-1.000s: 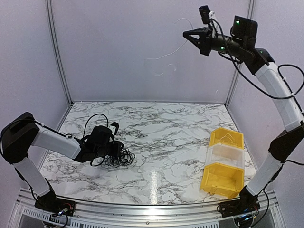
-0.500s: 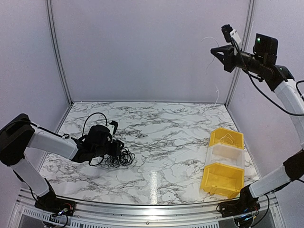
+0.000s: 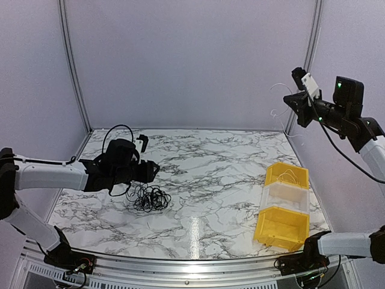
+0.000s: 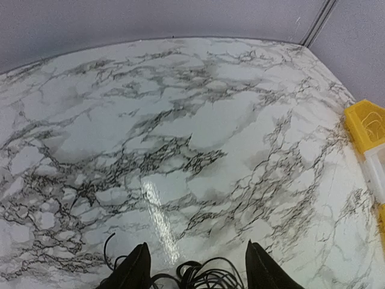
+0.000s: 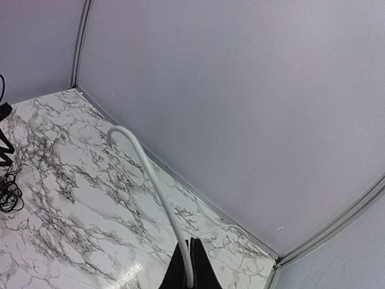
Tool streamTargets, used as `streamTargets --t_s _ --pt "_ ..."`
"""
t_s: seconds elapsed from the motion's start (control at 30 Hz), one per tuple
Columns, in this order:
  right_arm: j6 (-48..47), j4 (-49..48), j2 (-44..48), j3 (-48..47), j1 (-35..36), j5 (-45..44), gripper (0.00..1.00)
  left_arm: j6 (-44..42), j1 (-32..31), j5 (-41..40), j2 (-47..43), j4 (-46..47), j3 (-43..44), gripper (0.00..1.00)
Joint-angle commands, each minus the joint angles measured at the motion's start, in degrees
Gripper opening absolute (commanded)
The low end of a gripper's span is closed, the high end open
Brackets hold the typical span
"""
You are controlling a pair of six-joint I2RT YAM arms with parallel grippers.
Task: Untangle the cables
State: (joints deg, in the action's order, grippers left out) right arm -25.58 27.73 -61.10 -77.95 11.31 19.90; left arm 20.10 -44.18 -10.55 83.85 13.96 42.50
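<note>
Because the yellow bin (image 3: pixel 283 208) sits at the front right of the table (image 3: pixel 210 159) and seems to have a fine wire in its far compartment, though that is too thin to be sure of, I take the step in hand to be bringing the white cable (image 5: pixel 157 191) over to it. A little further back on the left, the black cables (image 3: pixel 149 198) lie in a loose heap on the marble. The left gripper (image 4: pixel 197 253) hangs above them, fingers spread wide with nothing pinched; a few dark loops show below the tips. High at the back right, the right gripper (image 5: pixel 190 253) is closed tight on the white cable, which arcs up out of its tips and dangles in the air, well apart from the heap. To do this well, that arm should come down slowly over the bin, let the loose tail drop inside first, and release only once the cable is below the walls, since so springy a wire could flick out. The left gripper would then do best to take one strand at the heap's edge, not the whole lump.
</note>
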Motion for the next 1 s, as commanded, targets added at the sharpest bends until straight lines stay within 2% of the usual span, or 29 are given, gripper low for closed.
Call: streamTargets --t_s 0.0,0.1,0.23,0.47,0.57,0.8,0.97 --pt "-2.42 -1.18 2.41 3.94 -0.96 -6.16 0.0 -2.02 0.09 0.95 -3.44 -14.2 12.47 0.57" --pt "-3.78 -1.39 4.35 7.17 -1.23 -8.46 0.0 -2.89 0.16 1.27 -2.58 -21.37 21.14 0.63" --pt "-4.93 -2.56 7.5 13.1 -1.53 -11.29 0.0 -4.19 0.4 2.63 -0.4 -24.63 29.11 0.69" --pt "-6.53 -3.24 11.46 21.97 -4.73 -14.41 0.0 -7.6 0.61 5.13 5.57 -23.43 34.94 0.68" --pt "-6.97 -2.1 11.92 22.08 -6.63 -14.36 0.0 -9.27 0.66 5.6 6.19 -21.94 33.88 0.65" --pt "-7.86 -1.36 11.36 21.75 -8.09 -19.45 0.0 -10.01 1.38 5.98 0.2 -15.26 22.03 0.65" --pt "-7.82 -1.39 11.42 20.47 -10.69 -21.69 0.0 -9.99 1.38 6.52 -0.69 -14.89 22.01 0.65"
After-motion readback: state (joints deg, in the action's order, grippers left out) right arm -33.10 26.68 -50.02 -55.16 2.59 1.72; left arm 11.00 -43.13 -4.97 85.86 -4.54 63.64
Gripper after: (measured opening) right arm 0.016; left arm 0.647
